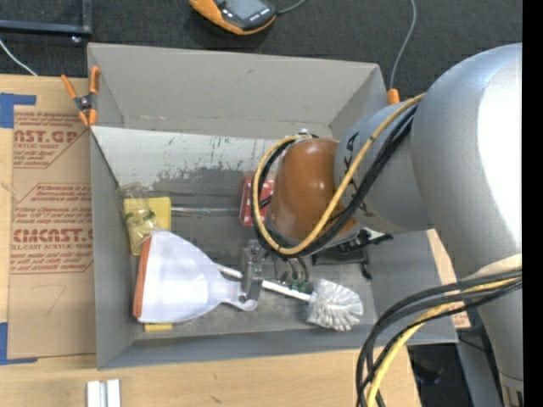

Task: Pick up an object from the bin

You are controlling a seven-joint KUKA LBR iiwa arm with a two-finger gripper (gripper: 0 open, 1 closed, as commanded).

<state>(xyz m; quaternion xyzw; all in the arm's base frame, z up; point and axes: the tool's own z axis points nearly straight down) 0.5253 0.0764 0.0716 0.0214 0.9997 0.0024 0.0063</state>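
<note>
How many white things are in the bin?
2: a white scoop at the bottom left, and a white brush at the bottom right. The arm may hide more.

At the far side of the scene we see a dark, nearly black floor (475, 15), matt and evenly lit. On it, far and a little left of centre, lies an orange-and-black handheld device (233, 7) with its screen facing up, and a thin dark cable (413, 19) curves over the floor to its right. At the far left we make out a black bar (42, 29) lying across the floor, with a thin white wire (15, 56) just near of it.
</note>
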